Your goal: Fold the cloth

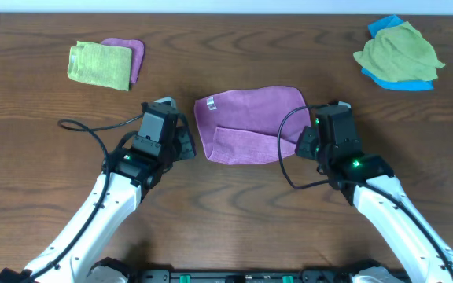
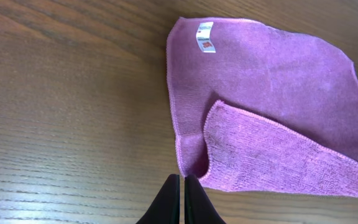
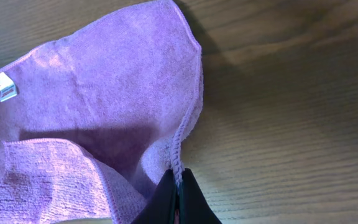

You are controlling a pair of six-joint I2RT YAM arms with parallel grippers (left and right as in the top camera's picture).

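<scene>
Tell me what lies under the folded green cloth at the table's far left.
A purple cloth pokes out past the right edge of the green cloth. How far it runs beneath, and anything else under there, is covered.

Lilac-purple cloth (image 1: 250, 118) with a white label (image 1: 210, 103) — the table (image 1: 38, 173) is dark brown, wood-grained.

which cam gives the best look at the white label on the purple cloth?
Left wrist: the label is large and sharp near the cloth's corner. Right wrist catches it smaller, at the frame's left edge. Overhead shows only a tiny white fleck.
</scene>
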